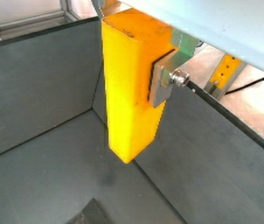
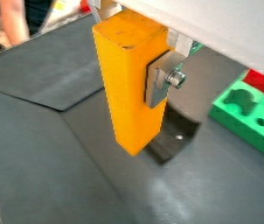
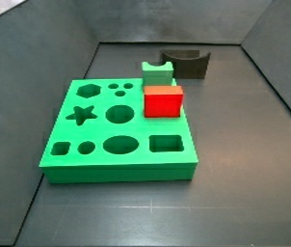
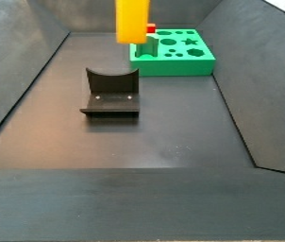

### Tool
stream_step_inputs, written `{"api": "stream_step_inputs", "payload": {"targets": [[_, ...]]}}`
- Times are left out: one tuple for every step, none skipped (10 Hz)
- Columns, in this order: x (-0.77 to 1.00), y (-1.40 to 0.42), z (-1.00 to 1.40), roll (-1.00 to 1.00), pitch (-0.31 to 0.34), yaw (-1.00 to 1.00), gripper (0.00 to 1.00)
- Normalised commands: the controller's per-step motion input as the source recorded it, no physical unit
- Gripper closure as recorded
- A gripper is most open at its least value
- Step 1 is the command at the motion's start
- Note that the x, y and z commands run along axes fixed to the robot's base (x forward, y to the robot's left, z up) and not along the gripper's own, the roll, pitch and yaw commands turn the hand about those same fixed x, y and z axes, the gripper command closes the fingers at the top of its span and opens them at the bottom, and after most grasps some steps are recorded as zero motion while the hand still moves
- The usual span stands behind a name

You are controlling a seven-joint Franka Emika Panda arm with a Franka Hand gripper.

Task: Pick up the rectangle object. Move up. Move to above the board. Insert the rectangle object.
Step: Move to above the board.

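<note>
Claw is clamped on the rectangle object near its top end, one silver finger flat against a side face in both wrist views, the opposite finger hidden behind the bar. Bar hangs vertical under the claw, long axis straight down, lower end clear of the dark floor. In a side view the rectangle object shows at the frame's top edge, hanging above the fixture, so lift looks done, judging from that. The board sits off to one side of the claw and lower, not underneath yet; a wrist view catches only its corner. Fixture sits almost directly below the bar's tip. The coming move turns on a lateral shift toward the board, keeping the bar upright so its rectangular end meets the rectangular hole face-on. Red cube sits on the board further back than that hole, small green notched block behind it; could crowd the approach
</note>
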Motion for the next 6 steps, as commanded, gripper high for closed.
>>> {"api": "stream_step_inputs", "payload": {"targets": [[-0.13,-1.0,-0.02,-0.2,0.414,-0.62,1.0],[-0.13,-1.0,-0.02,-0.15,0.297,-0.45,1.0],[-0.13,-1.0,-0.02,-0.1,0.155,-0.24,1.0],[-0.13,-1.0,-0.02,-0.06,0.075,-0.11,1.0],[-0.14,-1.0,-0.02,-0.05,0.035,-0.06,1.0],[-0.14,-1.0,-0.01,-0.02,0.006,-0.01,1.0]]}}
